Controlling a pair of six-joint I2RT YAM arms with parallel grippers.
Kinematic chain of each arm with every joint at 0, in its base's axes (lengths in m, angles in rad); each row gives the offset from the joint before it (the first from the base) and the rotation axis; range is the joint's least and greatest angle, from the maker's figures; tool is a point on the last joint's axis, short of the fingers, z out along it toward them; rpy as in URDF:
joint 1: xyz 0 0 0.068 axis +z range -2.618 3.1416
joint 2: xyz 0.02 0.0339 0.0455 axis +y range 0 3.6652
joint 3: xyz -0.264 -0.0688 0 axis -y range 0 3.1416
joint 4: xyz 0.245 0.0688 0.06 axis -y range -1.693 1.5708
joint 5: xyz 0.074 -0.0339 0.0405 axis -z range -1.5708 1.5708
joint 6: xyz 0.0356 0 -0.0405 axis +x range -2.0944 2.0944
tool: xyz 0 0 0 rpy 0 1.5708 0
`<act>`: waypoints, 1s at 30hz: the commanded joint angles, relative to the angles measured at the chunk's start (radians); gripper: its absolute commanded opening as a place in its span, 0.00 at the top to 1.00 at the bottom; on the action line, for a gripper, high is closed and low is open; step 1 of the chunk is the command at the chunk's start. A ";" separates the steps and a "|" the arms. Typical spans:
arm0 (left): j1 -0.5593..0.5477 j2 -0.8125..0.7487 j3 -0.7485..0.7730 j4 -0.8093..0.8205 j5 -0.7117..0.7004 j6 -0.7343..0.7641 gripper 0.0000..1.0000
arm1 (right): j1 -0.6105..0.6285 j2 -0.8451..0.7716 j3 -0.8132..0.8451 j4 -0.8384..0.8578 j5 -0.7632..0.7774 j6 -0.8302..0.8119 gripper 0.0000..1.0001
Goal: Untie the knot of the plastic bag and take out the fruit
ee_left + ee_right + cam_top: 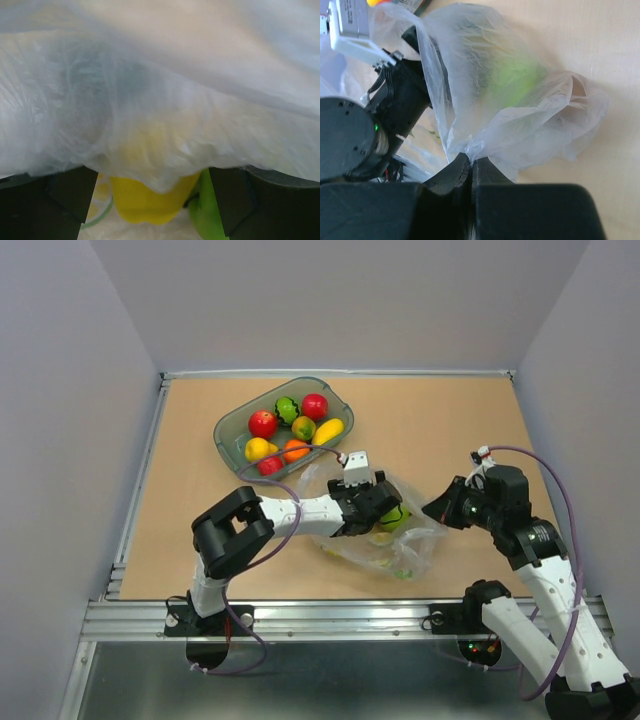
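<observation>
Crinkly plastic bag [520, 100] blurs the fruit [145, 200]; right hand [470, 167] pinches it.

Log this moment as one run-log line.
left gripper open under plastic bag, yellow fruit between fingers | right gripper pinching bag edge | green fruit in bag

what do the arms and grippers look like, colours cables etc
Both arms are alike: the left arm and right arm have white links between chunky black joints, each trailed by a thin purple cable. The left gripper and right gripper have blocky matt black fingers. A white camera module sits on the left wrist, and a small green light glows on that arm.
</observation>
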 commanded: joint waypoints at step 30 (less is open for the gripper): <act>-0.084 -0.524 -0.127 0.210 0.517 0.532 0.80 | 0.012 0.119 0.104 -0.032 0.456 -0.093 1.00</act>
